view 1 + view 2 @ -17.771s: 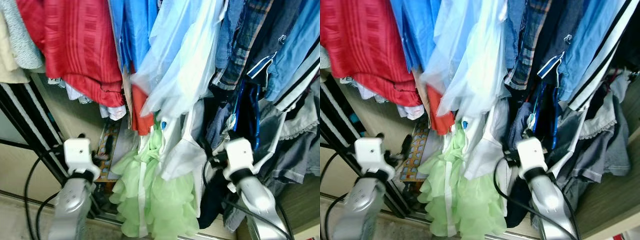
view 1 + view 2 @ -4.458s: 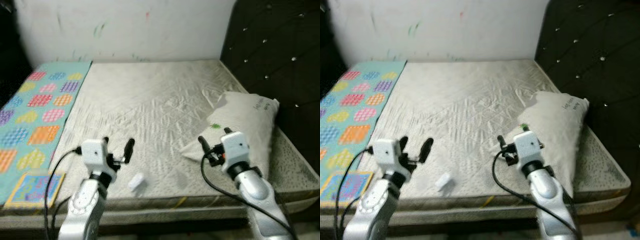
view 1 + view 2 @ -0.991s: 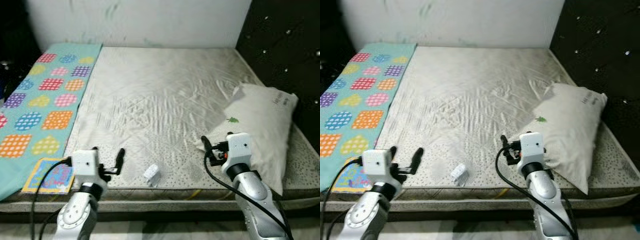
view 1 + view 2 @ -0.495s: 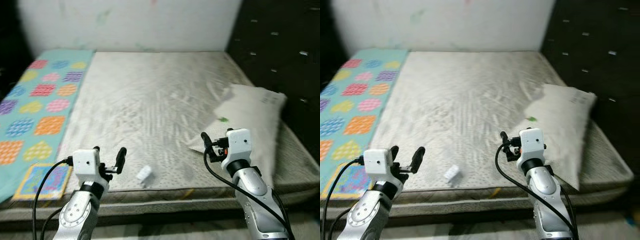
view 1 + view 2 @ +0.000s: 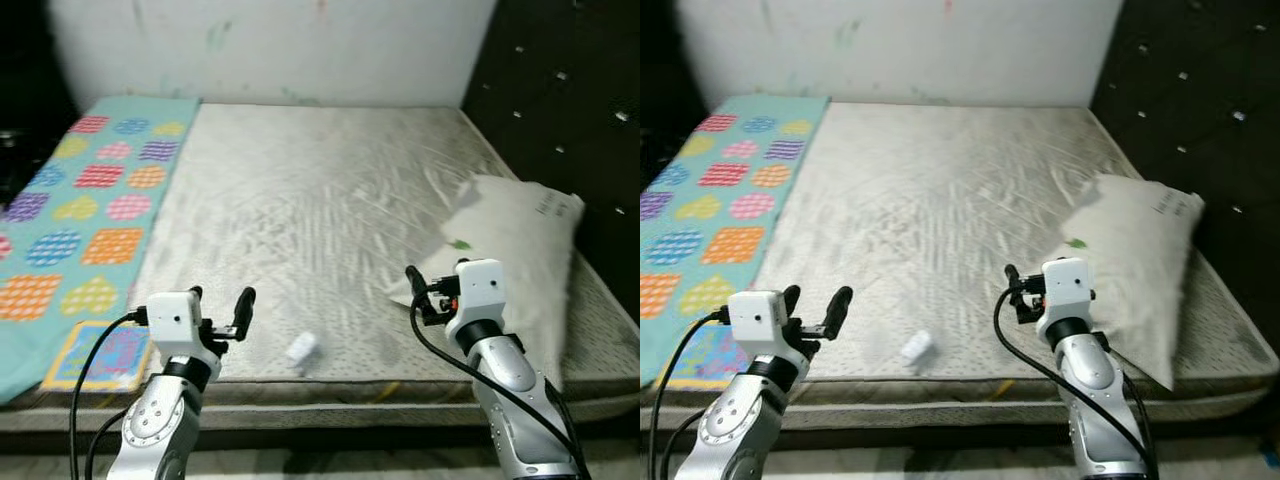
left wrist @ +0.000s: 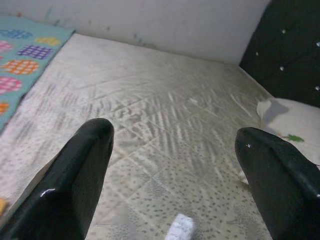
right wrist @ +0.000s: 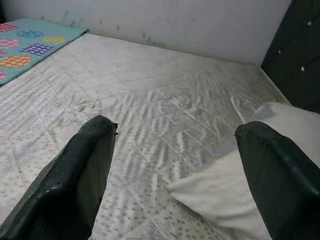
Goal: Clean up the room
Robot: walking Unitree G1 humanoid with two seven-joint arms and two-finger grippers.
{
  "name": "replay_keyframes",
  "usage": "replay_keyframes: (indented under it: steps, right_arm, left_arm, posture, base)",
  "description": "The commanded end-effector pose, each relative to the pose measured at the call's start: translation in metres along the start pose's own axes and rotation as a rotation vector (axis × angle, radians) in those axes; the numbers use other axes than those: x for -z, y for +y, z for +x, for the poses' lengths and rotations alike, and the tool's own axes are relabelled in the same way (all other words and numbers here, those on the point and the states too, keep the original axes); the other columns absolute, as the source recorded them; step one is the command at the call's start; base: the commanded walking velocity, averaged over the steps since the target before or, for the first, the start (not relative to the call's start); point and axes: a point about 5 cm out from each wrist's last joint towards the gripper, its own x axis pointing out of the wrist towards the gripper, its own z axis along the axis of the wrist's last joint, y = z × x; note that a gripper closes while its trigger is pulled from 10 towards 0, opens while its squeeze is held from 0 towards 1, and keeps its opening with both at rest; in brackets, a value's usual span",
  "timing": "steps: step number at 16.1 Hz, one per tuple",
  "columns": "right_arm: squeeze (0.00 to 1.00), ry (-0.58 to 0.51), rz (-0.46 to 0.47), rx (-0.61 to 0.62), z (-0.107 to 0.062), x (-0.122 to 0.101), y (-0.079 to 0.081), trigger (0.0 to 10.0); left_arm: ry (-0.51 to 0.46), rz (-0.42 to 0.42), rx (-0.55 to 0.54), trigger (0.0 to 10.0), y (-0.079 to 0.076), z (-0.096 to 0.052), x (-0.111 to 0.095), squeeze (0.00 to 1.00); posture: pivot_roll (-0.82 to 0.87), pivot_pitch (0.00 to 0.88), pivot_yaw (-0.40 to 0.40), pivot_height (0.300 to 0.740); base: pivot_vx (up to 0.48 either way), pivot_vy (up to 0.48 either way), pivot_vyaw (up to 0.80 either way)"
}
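Seconds ago the view was full of hanging clothes; now the robot faces a bed (image 5: 330,200), and over the last half second both arms have kept moving, raised over its near edge.

The mattress is bare and grey-white, creased across its middle, with a pale wall (image 5: 280,45) at the far edge and a dark tufted headboard (image 5: 560,110) along the right edge. A teal blanket (image 5: 85,200) patterned with bright patches runs down the left edge — at the near left corner a small colourful square mat (image 5: 100,357) lies flat on the blanket. A white pillow (image 5: 520,250) with a small green mark sits against the right edge, reaching toward the near right corner.

A small white crumpled object (image 5: 301,348) lies on the mattress close to the near edge, roughly midway along it; I cannot tell what it is.

The left gripper (image 5: 222,310) hovers above the near edge, just left of that white object and clear of it, its two black fingers (image 6: 80,175) spread wide with nothing between them. The right gripper (image 5: 415,290) hangs over the near edge by the pillow's inner corner — its fingers (image 7: 85,170) are likewise parted and empty, with the pillow showing between them in the wrist view.
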Motion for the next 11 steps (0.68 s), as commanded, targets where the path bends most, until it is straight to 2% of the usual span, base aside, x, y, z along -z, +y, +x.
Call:
replay_keyframes:
  steps: [1,6,11]
  right_arm:
    - [0.0,-0.013,0.004,-0.003,0.0023,-0.0029,0.0022,10.0]
    - [0.0,-0.015,-0.002,-0.008,0.0028,-0.0028,0.0026,10.0]
    - [0.0,-0.014,-0.012,-0.014,0.0032,-0.0024,0.0033,10.0]
  left_arm:
    - [0.021,0.002,-0.024,10.0,0.0061,0.0005,0.0022,0.0]
    - [0.013,-0.013,-0.041,10.0,0.0077,0.0008,0.0012,0.0]
    - [0.0,-0.025,-0.032,10.0,0.0078,0.0006,-0.0002,0.0]
  posture:
    - [-0.1,0.0,-0.011,0.74]
    - [-0.1,0.0,-0.011,0.74]
    - [-0.1,0.0,-0.012,0.74]
  base:
    - [0.0,0.48,0.0]
    - [0.0,0.447,0.0]
    - [0.0,0.0,0.0]
